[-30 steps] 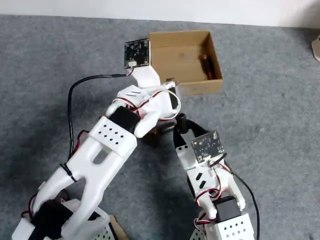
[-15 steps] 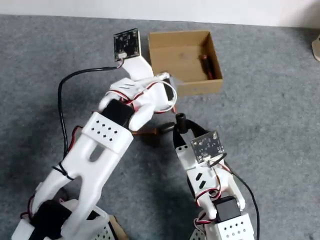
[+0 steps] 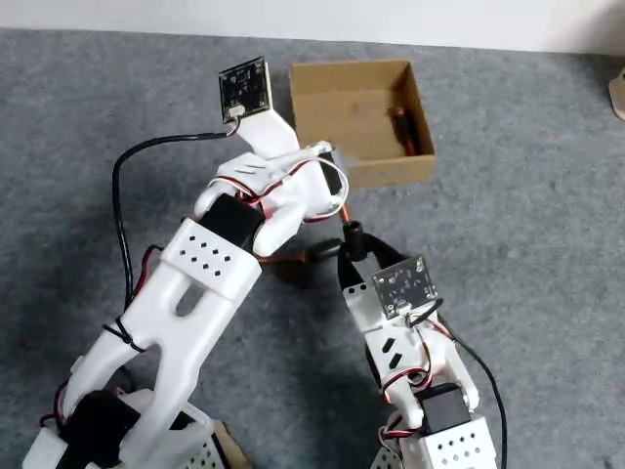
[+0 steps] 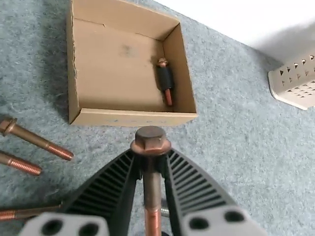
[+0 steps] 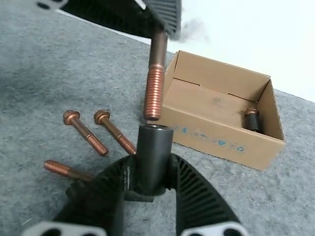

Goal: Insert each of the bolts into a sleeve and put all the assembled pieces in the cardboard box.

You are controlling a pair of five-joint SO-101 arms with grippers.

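My left gripper (image 4: 150, 158) is shut on a copper bolt (image 4: 152, 184), held upright with its hex head up. In the right wrist view that bolt's threaded end (image 5: 153, 98) hangs just above the open top of a black sleeve (image 5: 153, 158), slightly apart from it. My right gripper (image 5: 150, 171) is shut on the sleeve, which stands upright. From above, the sleeve (image 3: 351, 234) sits between the two arms, just in front of the cardboard box (image 3: 337, 117). One assembled piece (image 4: 165, 81) lies along the box's side wall.
Three loose bolts (image 5: 84, 132) (image 5: 116, 132) (image 5: 62, 169) lie on the grey carpet beside the sleeve, on the side away from the box. A white perforated object (image 4: 295, 83) stands off past the box. The left arm (image 3: 215, 264) overhangs the middle.
The left arm's wrist has swung left and a little toward the box with the bolt, mostly in the first half second. The right arm and sleeve have stayed put.
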